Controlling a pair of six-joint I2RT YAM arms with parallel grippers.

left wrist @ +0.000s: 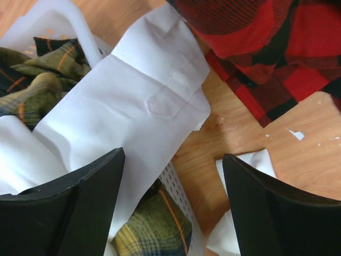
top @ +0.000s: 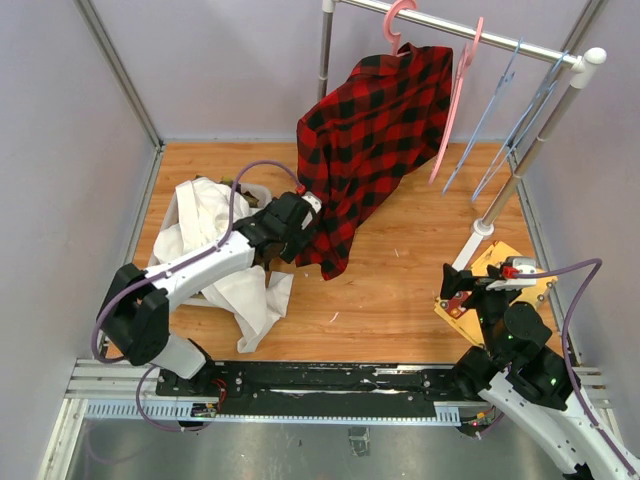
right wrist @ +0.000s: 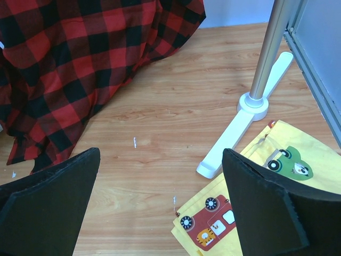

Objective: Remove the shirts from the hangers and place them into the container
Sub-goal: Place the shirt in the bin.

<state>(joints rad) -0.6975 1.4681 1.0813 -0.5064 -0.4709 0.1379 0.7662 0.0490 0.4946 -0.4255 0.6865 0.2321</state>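
A red-and-black plaid shirt (top: 375, 130) hangs from a pink hanger (top: 398, 20) on the rail, its hem trailing near the floor (right wrist: 64, 69). An empty pink hanger (top: 456, 90) and two light-blue hangers (top: 500, 105) hang to its right. The white container (top: 257, 189) at the left holds a yellow-and-green plaid shirt (left wrist: 37, 74). A white shirt (top: 212, 232) is draped over its rim and spills onto the floor. My left gripper (top: 300, 215) hovers open over that rim (left wrist: 173, 202), beside the red shirt's hem, nothing between its fingers. My right gripper (top: 455, 290) is open and empty (right wrist: 160, 202).
The rack's steel rail (top: 480, 33) runs across the back right, and its upright stands on a white foot (right wrist: 242, 125). A flat yellow cloth with cartoon patches (right wrist: 256, 197) lies under the right gripper. Grey walls close in on both sides.
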